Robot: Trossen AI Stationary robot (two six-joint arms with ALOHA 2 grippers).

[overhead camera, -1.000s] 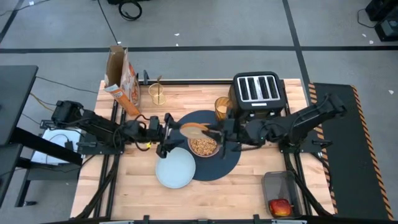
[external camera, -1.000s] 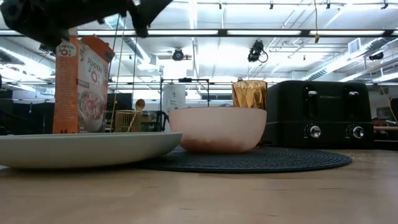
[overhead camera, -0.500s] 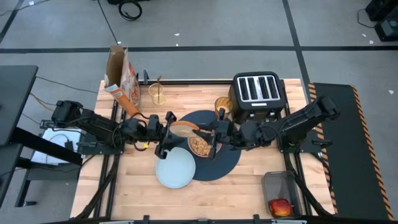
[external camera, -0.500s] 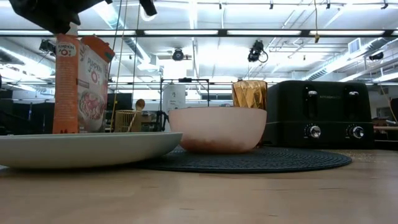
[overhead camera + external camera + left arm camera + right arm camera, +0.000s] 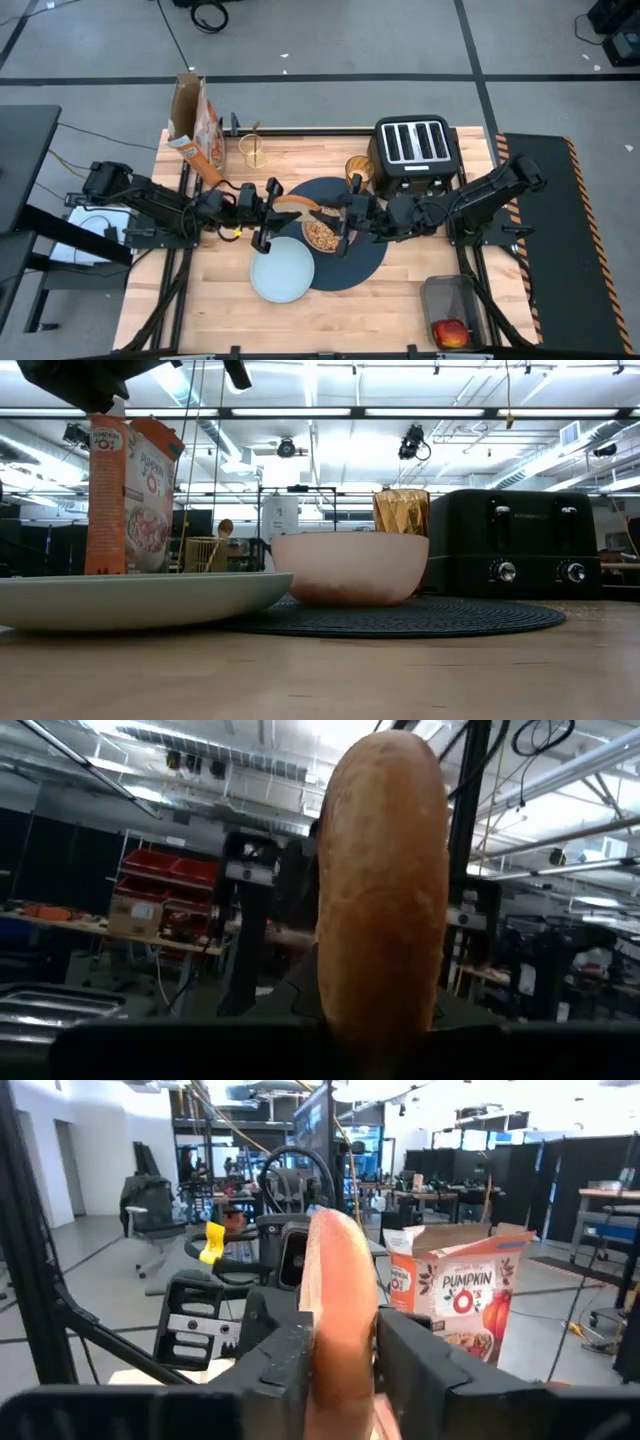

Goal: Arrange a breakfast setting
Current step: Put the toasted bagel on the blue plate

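A brown bagel (image 5: 298, 205) hangs in the air over the pink bowl (image 5: 325, 236), which holds cereal and stands on the dark-blue mat (image 5: 366, 262). My left gripper (image 5: 272, 208) is at the bagel's left end and my right gripper (image 5: 341, 214) at its right end, both shut on it. The pale-blue plate (image 5: 282, 273) lies near the mat's left edge. The amber tumbler (image 5: 358, 172) stands by the toaster. The small clear glass (image 5: 254, 152) with the gold spoon in it is at the far left. The red apple (image 5: 450, 332) sits in a clear tub. My left gripper holds the bagel's left end (image 5: 380, 1005), coming level from the table's left. Its own dark body hides the place of contact. The bagel stands edge-on ahead of it, clear of the bowl. My right gripper pinches the bagel's right end (image 5: 340, 1350) between its two fingers (image 5: 285, 1360), one on each flat face. It comes level from the table's right. The bagel is clear of the bowl and table.
The black toaster (image 5: 415, 148) stands at the far right behind my right arm. The cereal box (image 5: 195, 125) stands at the far left corner. Bare wood lies along the near edge in front of the plate.
My right gripper has carried the bagel toward the table's left, and the bagel's left end has come in at my left gripper. The bagel stays in the air above the bowl.
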